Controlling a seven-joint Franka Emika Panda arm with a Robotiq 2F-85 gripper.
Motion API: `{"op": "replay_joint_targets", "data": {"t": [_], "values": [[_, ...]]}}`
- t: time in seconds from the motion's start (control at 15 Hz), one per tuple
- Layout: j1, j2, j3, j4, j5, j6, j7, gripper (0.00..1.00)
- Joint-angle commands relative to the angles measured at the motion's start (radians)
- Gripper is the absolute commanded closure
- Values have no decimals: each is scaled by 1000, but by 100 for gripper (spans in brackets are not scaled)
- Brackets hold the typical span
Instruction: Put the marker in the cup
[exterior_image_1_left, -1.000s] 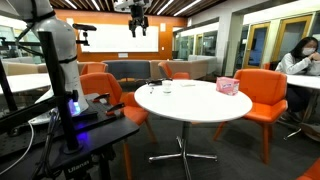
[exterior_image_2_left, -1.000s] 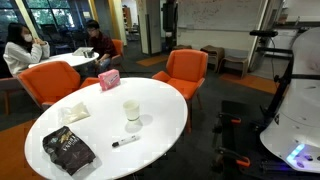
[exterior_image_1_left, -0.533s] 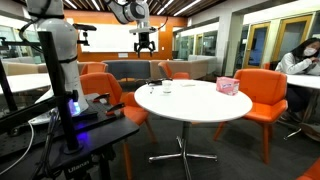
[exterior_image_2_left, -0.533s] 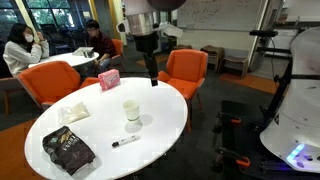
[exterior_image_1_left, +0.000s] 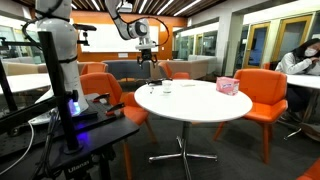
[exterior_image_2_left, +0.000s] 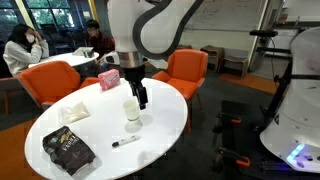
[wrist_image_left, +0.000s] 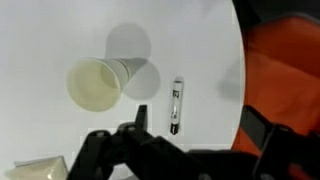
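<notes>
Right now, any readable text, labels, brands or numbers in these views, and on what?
No text is legible in any view.
dark bag: pale print, too blurred to read.
marker: barrel markings too small to read.
whiteboard: faint writing, unreadable.
pink box: pattern only, no text discernible.
cup: no marking visible.

The arm (exterior_image_2_left: 150, 30) is white, built of fat rounded links with a darker band near the wrist. The tool (exterior_image_2_left: 141, 103) is black; in the wrist view its blocky fingers (wrist_image_left: 262, 135), seemingly matte, sit around six o'clock.
</notes>
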Motion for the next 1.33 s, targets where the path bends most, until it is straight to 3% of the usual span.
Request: {"op": "replay_joint_targets", "data": {"t": [0.0,0.07,0.4,0.67,1.27], "values": [[-31,13,31,5,74,41,-28,0],[-23,22,26,5,33,30,-12,0],[-34,29,32,14,62,29,-31,0],[-32,131,39,56,36,92,-50,0],[-38,494,71,372,-11,46,-75,1]]}}
